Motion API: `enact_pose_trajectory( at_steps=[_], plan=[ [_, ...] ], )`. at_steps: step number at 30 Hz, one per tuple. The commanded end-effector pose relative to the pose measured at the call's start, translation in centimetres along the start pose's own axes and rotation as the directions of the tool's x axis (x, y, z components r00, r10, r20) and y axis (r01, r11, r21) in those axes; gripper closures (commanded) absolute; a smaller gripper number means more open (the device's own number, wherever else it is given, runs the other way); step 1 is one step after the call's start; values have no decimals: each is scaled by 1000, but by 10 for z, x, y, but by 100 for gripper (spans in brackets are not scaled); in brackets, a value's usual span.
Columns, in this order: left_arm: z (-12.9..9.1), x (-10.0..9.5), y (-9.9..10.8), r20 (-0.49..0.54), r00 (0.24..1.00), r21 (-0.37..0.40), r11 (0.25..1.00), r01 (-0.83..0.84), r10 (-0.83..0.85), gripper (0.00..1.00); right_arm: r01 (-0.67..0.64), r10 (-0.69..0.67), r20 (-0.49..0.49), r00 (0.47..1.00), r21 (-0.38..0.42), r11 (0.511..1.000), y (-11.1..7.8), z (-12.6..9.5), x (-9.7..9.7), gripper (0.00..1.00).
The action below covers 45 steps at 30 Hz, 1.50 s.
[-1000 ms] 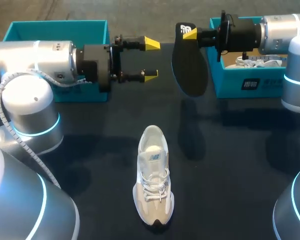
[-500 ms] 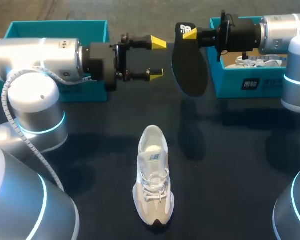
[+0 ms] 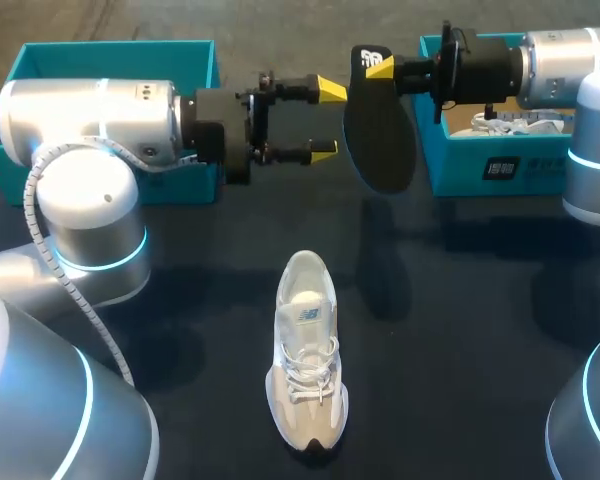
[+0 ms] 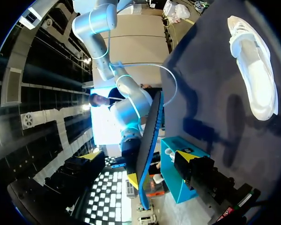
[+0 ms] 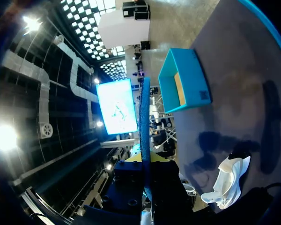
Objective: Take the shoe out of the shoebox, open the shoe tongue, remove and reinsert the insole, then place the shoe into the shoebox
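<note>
The smooth, cylindrical silver-grey left arm point(image 3: 90, 120) wore a glowing cyan light ring point(image 3: 105, 262) around its rounded joint, and a white ribbed cable hose point(image 3: 35, 195) curled along its side. Small dark marks sat on its forearm shell. Its wrist was a black block, and the black left gripper point(image 3: 327, 120) had two thin black fingers capped with yellow wedge tips. The silver-grey right arm point(image 3: 565, 65) looked alike, with its own cyan band point(image 3: 590, 158), a black cylindrical wrist with a flanged disc, and the black right gripper point(image 3: 380, 70) tipped in yellow. Broad silver domes point(image 3: 30, 400) edged in cyan filled both near corners
</note>
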State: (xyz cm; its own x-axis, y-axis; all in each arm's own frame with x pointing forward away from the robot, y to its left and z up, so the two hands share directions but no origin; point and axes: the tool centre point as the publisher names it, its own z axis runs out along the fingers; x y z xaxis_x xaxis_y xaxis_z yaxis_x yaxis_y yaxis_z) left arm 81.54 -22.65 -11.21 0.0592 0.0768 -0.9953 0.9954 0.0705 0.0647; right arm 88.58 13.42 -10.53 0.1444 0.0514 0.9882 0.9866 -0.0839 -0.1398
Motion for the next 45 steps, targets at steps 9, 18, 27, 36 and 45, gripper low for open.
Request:
enact_pose_trajectory(
  at_steps=[9, 18, 27, 36, 45],
  plan=[
    [23, 3, 7, 10, 1000, -6, 1000, 15, -15, 0, -1, 1, 2, 1000, 0, 1000, 0, 1, 0, 100],
    [32, 2, 8, 31, 999, -8, 1000, 25, -25, 0, -1, 1, 2, 1000, 0, 1000, 0, 1, 0, 100],
    [35, -2, 9, 25, 1000, -16, 1000, 14, -13, 18, -1, 1, 2, 1000, 0, 1000, 0, 1, 0, 100],
    [30, -3, 9, 13, 1000, -25, 1000, 18, -18, 19, -1, 1, 2, 1000, 0, 1000, 0, 1, 0, 100],
    [26, -8, 10, 25, 999, -29, 999, 25, -25, 21, -1, 1, 2, 1000, 0, 1000, 0, 1, 0, 100]
  ],
)
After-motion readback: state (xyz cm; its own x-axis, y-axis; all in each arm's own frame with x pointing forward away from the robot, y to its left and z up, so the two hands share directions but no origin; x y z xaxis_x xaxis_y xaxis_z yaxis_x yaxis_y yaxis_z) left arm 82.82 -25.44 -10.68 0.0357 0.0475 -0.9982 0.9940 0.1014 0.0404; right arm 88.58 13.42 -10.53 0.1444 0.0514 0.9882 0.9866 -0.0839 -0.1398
